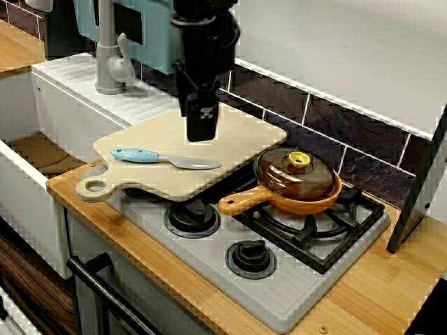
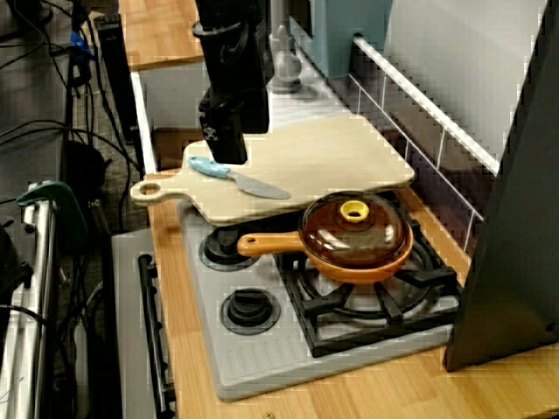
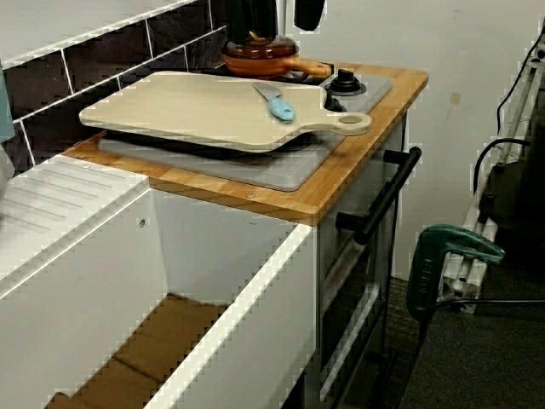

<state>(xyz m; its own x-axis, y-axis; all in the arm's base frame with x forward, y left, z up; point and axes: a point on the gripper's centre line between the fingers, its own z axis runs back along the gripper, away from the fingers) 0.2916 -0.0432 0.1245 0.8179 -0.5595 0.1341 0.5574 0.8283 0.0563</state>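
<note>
My black gripper hangs above the front part of a pale wooden cutting board that lies across the left of the stove. In the front view its fingers read as one dark block with no gap showing. Nothing is seen in them. A knife with a light blue handle and a grey blade lies on the board's front part, about straight below the gripper. From the stove's right end, the gripper hangs above the knife. From the sink side the knife shows, but the gripper is mostly cut off.
An orange pan with a brown glass lid and yellow knob sits on the black burner grate, its handle pointing toward the board. Two black knobs are on the grey stove top. A grey tap and white sink lie left. A dark panel leans at right.
</note>
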